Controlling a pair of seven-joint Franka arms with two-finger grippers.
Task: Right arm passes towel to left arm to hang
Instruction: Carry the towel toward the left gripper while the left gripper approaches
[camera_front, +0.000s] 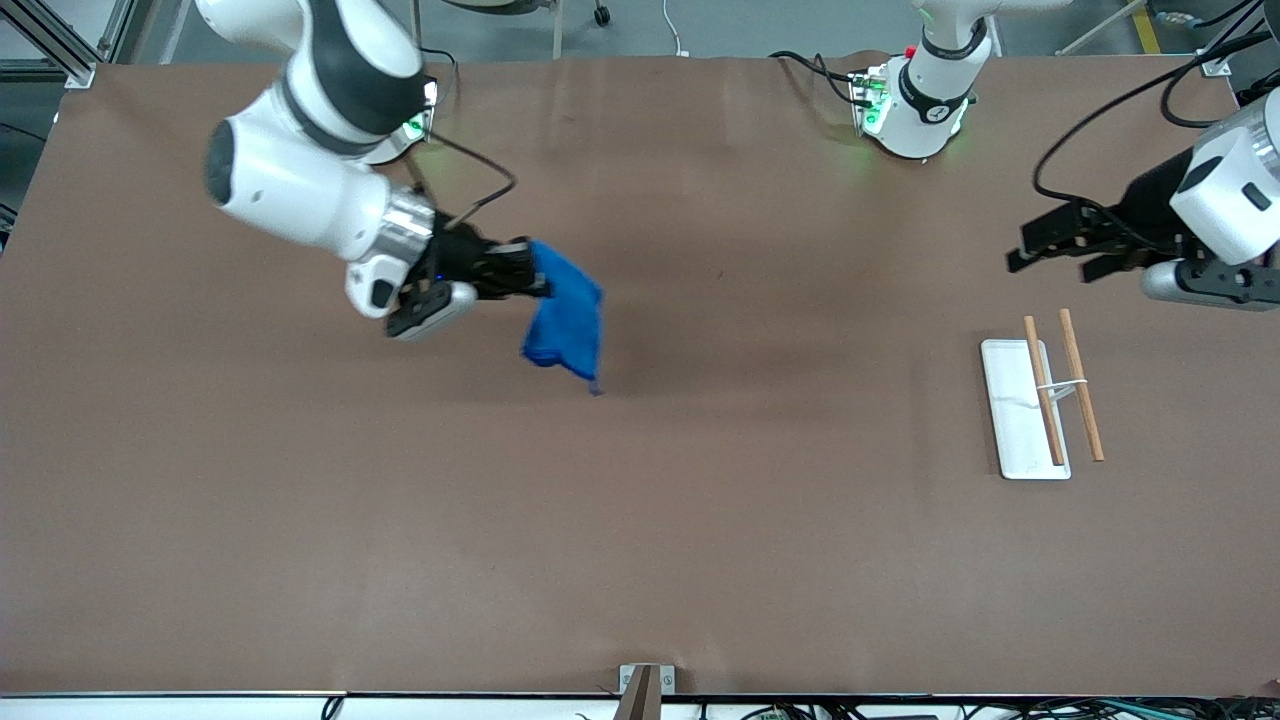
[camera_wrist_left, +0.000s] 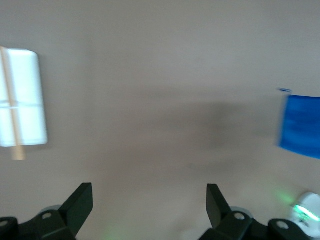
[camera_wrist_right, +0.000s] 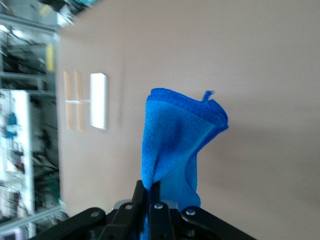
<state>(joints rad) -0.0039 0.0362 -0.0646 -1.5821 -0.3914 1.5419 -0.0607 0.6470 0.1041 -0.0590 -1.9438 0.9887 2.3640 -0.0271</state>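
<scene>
A bright blue towel (camera_front: 568, 322) hangs folded in the air over the table's middle part, toward the right arm's end. My right gripper (camera_front: 535, 270) is shut on its upper edge, and the cloth (camera_wrist_right: 177, 140) droops from the pinched fingers (camera_wrist_right: 155, 192) with its small loop at the free corner. My left gripper (camera_front: 1025, 247) hovers open and empty above the table at the left arm's end, above the rack. Its two fingertips (camera_wrist_left: 80, 202) stand wide apart with bare table between them, and the towel (camera_wrist_left: 300, 125) shows far off.
A white rack tray (camera_front: 1020, 420) with two wooden rods (camera_front: 1082, 395) across a thin wire stand lies at the left arm's end. It also appears as the rack (camera_wrist_right: 98, 100) and the tray (camera_wrist_left: 22, 97) in the wrist views. A bracket (camera_front: 645, 685) sits at the table's near edge.
</scene>
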